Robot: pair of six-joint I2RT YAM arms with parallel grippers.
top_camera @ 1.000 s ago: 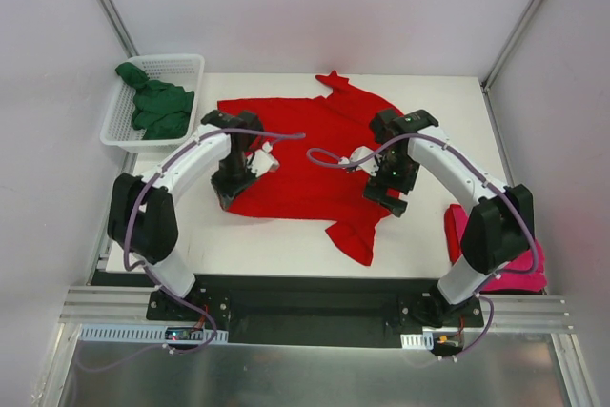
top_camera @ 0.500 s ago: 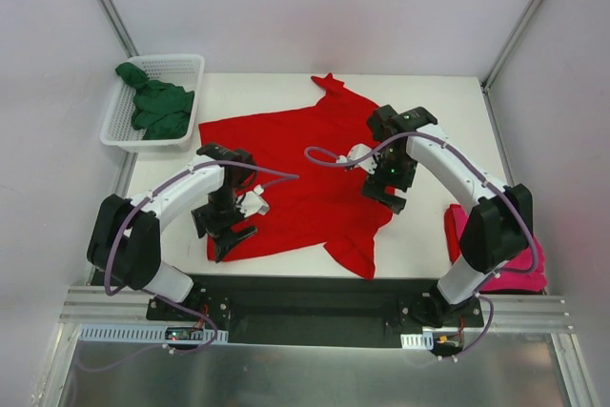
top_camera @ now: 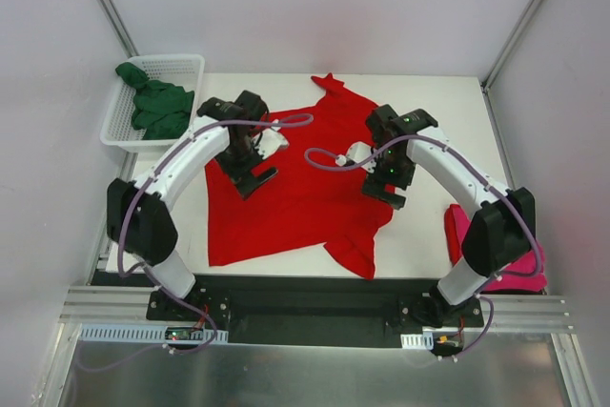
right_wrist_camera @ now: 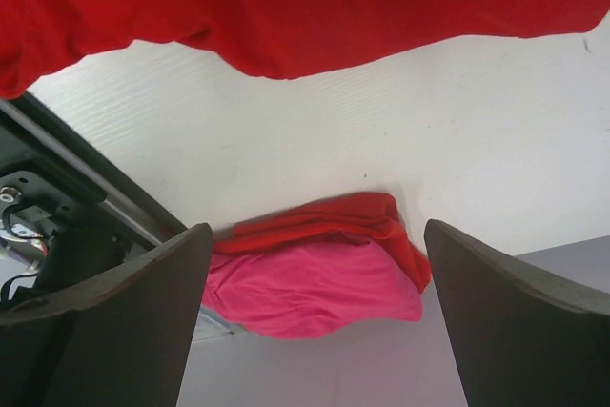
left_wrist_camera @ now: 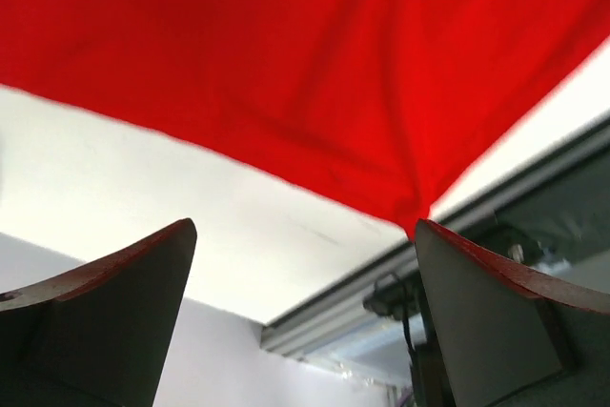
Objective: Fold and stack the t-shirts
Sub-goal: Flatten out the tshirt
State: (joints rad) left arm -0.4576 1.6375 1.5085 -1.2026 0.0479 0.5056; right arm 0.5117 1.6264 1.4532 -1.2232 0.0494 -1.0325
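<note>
Your left gripper hangs wide open and empty over the left half of the red t-shirt. Your right gripper, equally open and empty, hovers above its right edge. The shirt lies spread but creased on the table. Smooth the near hem and sleeve first, then pinch matching corners to fold evenly.

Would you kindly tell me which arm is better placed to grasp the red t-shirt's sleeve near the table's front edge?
Right, probably. The right gripper hovers open over the right side of the red t-shirt, close to that sleeve; the left gripper is open over the far-left part.
</note>
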